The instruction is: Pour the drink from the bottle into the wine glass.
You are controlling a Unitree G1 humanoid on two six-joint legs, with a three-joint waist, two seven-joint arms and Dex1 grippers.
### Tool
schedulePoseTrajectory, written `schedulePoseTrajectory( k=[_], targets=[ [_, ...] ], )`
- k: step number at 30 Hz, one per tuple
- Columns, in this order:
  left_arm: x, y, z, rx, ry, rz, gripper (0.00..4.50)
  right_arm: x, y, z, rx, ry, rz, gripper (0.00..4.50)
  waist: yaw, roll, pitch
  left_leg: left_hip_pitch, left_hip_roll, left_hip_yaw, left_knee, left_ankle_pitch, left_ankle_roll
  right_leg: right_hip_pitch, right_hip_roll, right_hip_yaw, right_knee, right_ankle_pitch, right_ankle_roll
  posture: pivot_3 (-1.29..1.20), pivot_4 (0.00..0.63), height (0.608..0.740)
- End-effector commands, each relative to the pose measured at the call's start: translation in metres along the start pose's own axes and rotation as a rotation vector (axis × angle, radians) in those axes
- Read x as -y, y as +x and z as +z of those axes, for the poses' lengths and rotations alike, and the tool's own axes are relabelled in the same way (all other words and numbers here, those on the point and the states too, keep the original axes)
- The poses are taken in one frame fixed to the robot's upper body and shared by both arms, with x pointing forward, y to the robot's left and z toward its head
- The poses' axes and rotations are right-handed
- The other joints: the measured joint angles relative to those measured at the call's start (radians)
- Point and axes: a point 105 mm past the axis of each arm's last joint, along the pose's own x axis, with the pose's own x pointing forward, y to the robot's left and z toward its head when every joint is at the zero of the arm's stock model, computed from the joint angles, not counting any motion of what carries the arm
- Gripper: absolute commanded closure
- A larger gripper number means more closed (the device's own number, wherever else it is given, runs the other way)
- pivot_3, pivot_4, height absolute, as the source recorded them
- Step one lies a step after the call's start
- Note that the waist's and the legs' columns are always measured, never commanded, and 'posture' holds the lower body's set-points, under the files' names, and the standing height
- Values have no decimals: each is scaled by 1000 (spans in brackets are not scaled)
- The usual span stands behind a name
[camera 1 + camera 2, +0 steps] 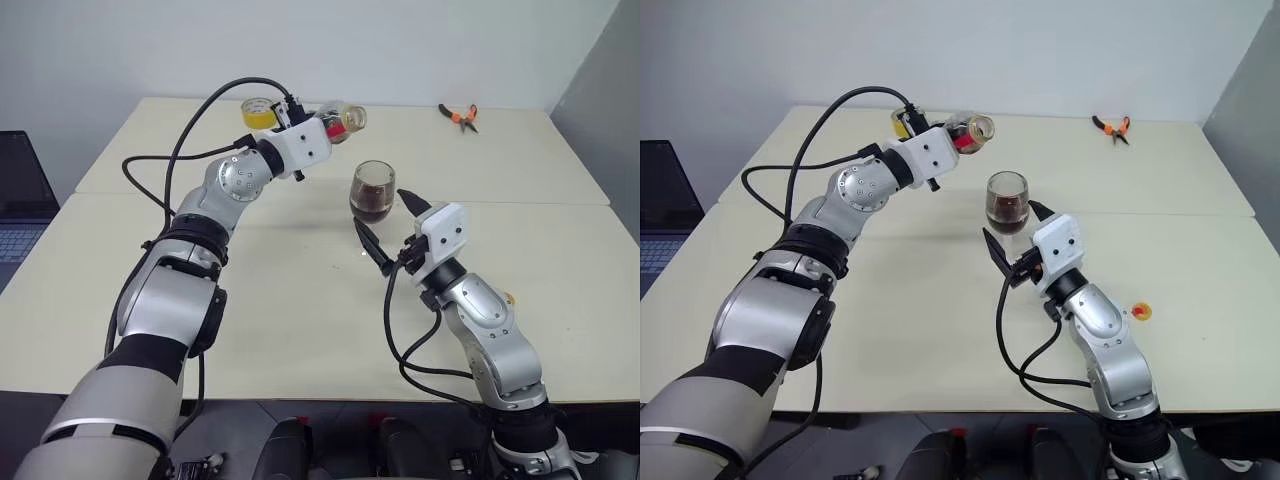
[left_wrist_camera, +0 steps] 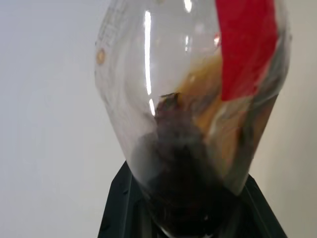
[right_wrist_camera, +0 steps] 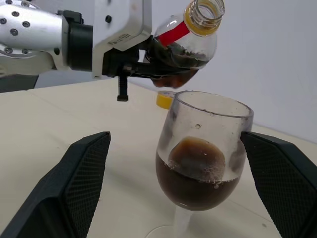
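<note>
Now left jaws (image 1: pixel 958 135) clamp the tilted bottle (image 3: pixel 190 37); right jaws (image 3: pixel 181 193) stand wide around the wine glass (image 3: pixel 203 153) (part-filled).

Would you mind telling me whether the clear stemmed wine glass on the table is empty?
No, the clear stemmed wine glass holds dark brown drink with some foam, filling roughly the lower part of its bowl.

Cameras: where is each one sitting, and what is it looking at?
Left eye view: on the head, looking down at the table; both arms show.
Right eye view: beside it, same scene.
Left wrist view: on the left arm, looking at the bottle that the left gripper holds.
Right wrist view: on the right arm, looking between the open right gripper fingers at the wine glass.
Shared: the wine glass and bottle show in the eye views and the right wrist view.
</note>
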Motion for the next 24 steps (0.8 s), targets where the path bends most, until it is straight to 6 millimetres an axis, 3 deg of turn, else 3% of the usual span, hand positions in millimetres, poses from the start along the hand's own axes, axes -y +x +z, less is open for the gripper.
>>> schedulePoseTrajectory(
  k=[1, 4, 9, 14, 18, 24],
  targets=[
    [-15, -4, 2, 24, -163, 66, 3744, -10, -7, 23, 92, -16, 64, 0, -2, 0, 0, 0, 0, 0, 0, 0, 0, 0, 0, 0, 1, 0, 0, 0, 150, 740],
    [-12, -19, -19, -13, -374, 118, 3744, -22, -21, 29, 89, 13, 168, 0, -6, 0, 0, 0, 0, -1, 1, 0, 0, 0, 0, 1, 1, 0, 0, 0, 150, 740],
    [-4, -42, -38, -45, -567, 178, 3748, -35, -37, 30, 34, 80, 304, 0, -7, 0, 0, 0, 1, -3, 2, 0, 0, 0, 0, 2, 4, 0, 0, 0, 150, 740],
    [12, -70, -65, -100, -761, 267, 3754, -43, -41, 29, -20, 110, 391, 0, -6, 0, 0, 0, 1, -4, 2, -1, 1, 1, 0, 2, 4, 0, 0, 0, 150, 740],
    [16, -89, -85, -158, -816, 388, 3754, -48, -38, 26, -40, 118, 431, 0, -5, -1, -1, 0, 0, -4, 3, -1, 2, 1, 0, 2, 4, 0, 0, 0, 150, 740],
    [31, -101, -98, -226, -819, 444, 3754, -49, -38, 19, -65, 117, 467, 0, -1, -1, -1, 0, 0, -4, 3, -2, 4, 2, -1, 1, 4, 0, 0, 0, 150, 740]
  ],
)
